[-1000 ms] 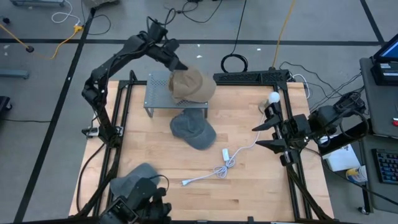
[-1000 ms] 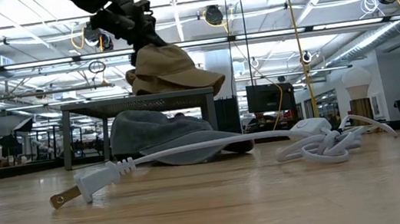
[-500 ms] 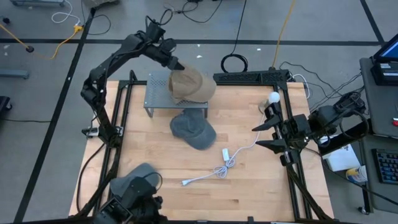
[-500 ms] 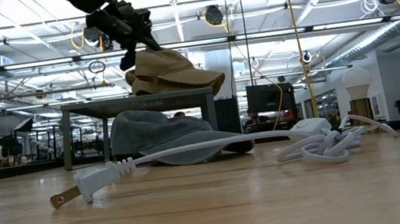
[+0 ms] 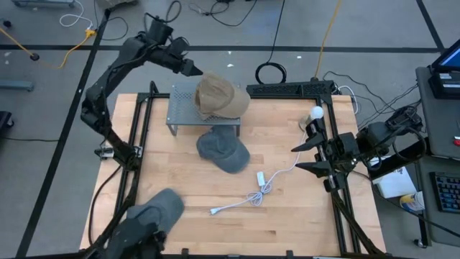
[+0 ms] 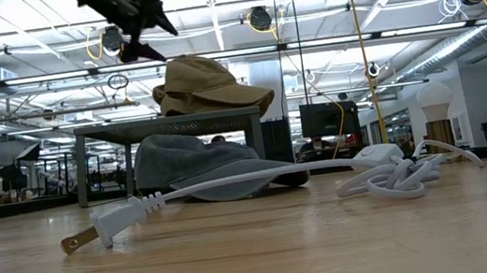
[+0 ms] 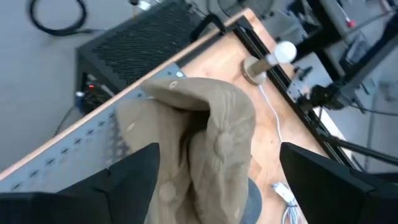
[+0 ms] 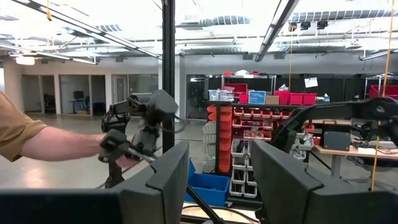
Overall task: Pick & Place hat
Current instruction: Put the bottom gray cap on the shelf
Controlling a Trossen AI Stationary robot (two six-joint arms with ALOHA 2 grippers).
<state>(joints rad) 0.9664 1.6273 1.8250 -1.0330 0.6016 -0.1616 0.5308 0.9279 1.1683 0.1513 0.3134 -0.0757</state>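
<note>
A tan hat point(image 5: 221, 97) lies on top of a grey perforated metal stand point(image 5: 183, 108) at the table's far side, its brim hanging over the stand's right end point(image 6: 218, 88). A grey hat point(image 5: 223, 150) lies on the table just in front of the stand, partly under it. My left gripper point(image 5: 192, 70) hangs open above and far-left of the tan hat, clear of it point(image 6: 139, 23); in the left wrist view its fingers point(image 7: 219, 149) stand wide apart over the hat point(image 7: 205, 143). My right gripper point(image 5: 300, 157) waits open at the table's right edge.
A white cord with a plug point(image 5: 251, 196) lies on the table near the right. A bulb lamp point(image 5: 316, 114) stands at the far right. Another grey cap-like thing point(image 5: 154, 208) sits at the near left. A person's arm point(image 8: 50, 143) shows in the room beyond.
My left gripper has opened and let go of the tan hat, then gone up and toward the table's far left corner. The hat has stayed on the stand where it was put.
</note>
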